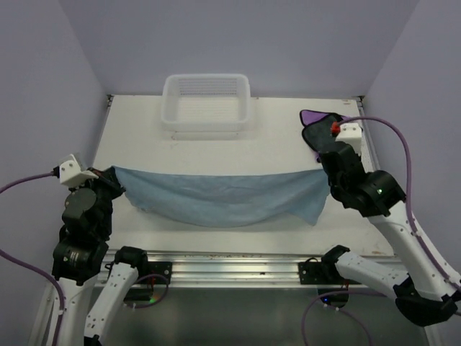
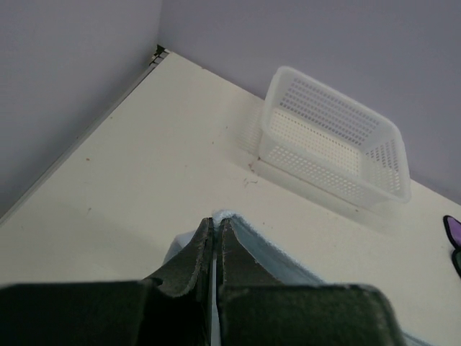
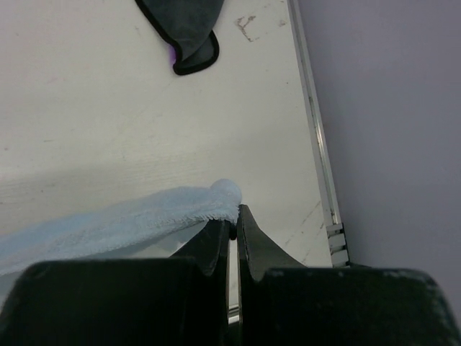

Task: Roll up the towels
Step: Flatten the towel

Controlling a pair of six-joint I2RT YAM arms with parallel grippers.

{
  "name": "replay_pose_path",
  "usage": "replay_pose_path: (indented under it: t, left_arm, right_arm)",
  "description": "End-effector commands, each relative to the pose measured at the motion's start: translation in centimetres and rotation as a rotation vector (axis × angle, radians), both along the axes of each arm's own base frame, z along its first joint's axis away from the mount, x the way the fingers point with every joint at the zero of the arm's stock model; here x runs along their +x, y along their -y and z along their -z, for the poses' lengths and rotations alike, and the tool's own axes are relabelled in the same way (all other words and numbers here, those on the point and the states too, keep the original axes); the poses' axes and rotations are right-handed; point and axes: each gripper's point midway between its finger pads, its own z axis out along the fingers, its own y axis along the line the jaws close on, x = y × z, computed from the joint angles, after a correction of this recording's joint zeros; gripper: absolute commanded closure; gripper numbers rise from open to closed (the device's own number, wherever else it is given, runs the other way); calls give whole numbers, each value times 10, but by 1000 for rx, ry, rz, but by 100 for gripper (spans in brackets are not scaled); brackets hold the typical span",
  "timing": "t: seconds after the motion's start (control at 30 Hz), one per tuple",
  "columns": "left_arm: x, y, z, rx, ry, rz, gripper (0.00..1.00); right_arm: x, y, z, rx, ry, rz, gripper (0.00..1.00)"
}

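The light blue towel (image 1: pixel 223 194) hangs stretched across the table between both arms, sagging in the middle. My left gripper (image 1: pixel 115 175) is shut on its left corner; in the left wrist view the blue towel (image 2: pixel 277 254) pokes out at the tips of my left gripper (image 2: pixel 216 225). My right gripper (image 1: pixel 325 167) is shut on the towel's right corner; in the right wrist view the blue towel (image 3: pixel 130 220) bunches at the tips of my right gripper (image 3: pixel 236 214). The purple towel (image 1: pixel 320 126), dark side up, lies at the back right, also visible as the dark towel (image 3: pixel 184 29).
A white perforated basket (image 1: pixel 207 102) stands at the back centre of the table, seen also as the basket (image 2: pixel 331 144) in the left wrist view. The table's right edge rail (image 3: pixel 313 122) runs close beside my right gripper. Walls enclose three sides.
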Motion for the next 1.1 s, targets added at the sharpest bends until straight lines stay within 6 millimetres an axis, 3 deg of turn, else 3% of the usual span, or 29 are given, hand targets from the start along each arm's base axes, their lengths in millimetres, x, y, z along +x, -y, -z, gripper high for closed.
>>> replay_pose_path:
  t: [0.0,0.17,0.37,0.57,0.83,0.93,0.97,1.07]
  left_arm:
    - [23,-8,-5,7,20,-68,100]
    - [59,-5,8,5,10,-96,100]
    - [107,1,22,2,-19,-118,100]
    - [146,3,32,9,-32,-125,100]
    - [175,-14,56,-85,-30,-120,100]
    - [187,-17,57,-102,-38,-112,100]
    - [188,-25,53,-106,-24,-128,100]
    - [187,-23,41,-104,2,-111,100]
  right_arm:
    - [28,-1,2,-57,60,78,100]
    - [63,-6,20,-103,77,146,100]
    - [104,9,15,-106,134,244,100]
    - [142,3,22,-74,143,239,100]
    - [178,-6,60,-105,69,238,100]
    - [185,-6,58,-103,83,260,100]
    - [187,-7,55,-94,96,263,100]
    - [186,-8,39,-49,149,262,100]
